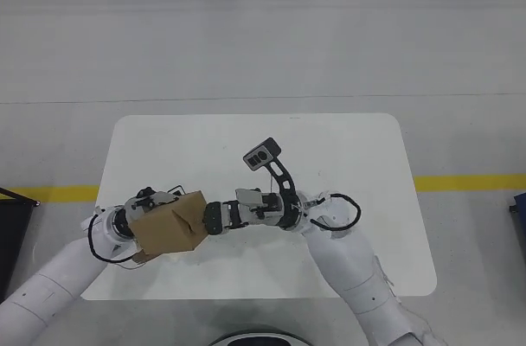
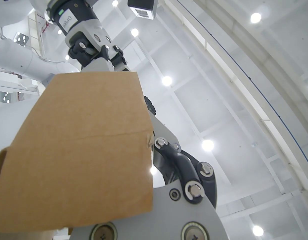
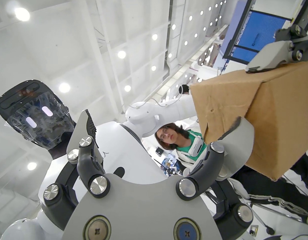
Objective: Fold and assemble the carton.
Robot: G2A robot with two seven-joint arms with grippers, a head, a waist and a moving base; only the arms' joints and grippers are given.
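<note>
Closest to us, over the near left part of the table (image 1: 349, 156), the carton (image 1: 169, 227) sits between our two arms and seems lifted off the surface, since the right wrist view looks up at its underside.

The left gripper (image 1: 159, 199) has it. One finger lies along the carton's upper edge and the other is hidden behind the card (so we judge the grip from how the box hangs), and it looks clamped on a wall.

The right gripper (image 1: 209, 218) is spread wide and grips nothing. One finger (image 3: 240, 136) presses against the carton's side near a corner, while the other finger (image 3: 90, 123) stands free, well apart from the card.

The next move turns on this: the carton lies beyond that one fingertip, toward the left arm, not in the gap between the right fingers. To pinch or fold a flap, we judge the right gripper must shift sideways until an edge sits between its fingers. The box looks longer left to right from above, so we take that as its long axis.
</note>
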